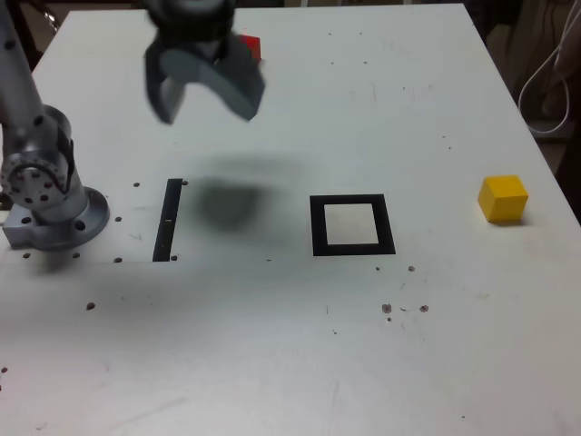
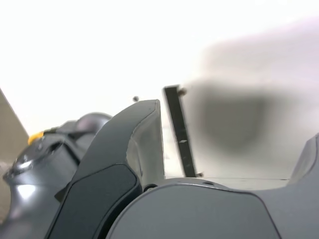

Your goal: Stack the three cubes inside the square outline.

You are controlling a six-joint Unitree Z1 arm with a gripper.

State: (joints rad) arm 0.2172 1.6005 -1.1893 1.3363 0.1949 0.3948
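The two dark grey jaws of the gripper [image 1: 205, 102] stand spread wide apart with nothing between them, raised above the white tabletop [image 1: 272, 363] near its far edge in the exterior view. Their motion-blurred outline casts a soft dark shadow [image 1: 227, 202] on the table below.

Just behind the gripper, a small red cube [image 1: 250, 45] peeks out, mostly hidden by the jaw in front of it. A narrow black straight strip [image 1: 168, 221] lies flat on the table beneath and toward the exterior view's left of the shadow; the wrist view shows the same strip [image 2: 179, 132] running beside one jaw.

Further toward the exterior view's right lies the thick black square outline [image 1: 317, 225] with its white centre, flat and holding nothing. Well apart from it, near the exterior view's right edge, sits a yellow cube [image 1: 503, 198] on the table. The green cube cannot be seen in either view.

The arm's grey metal base [image 1: 50, 204] stands at the exterior view's left.
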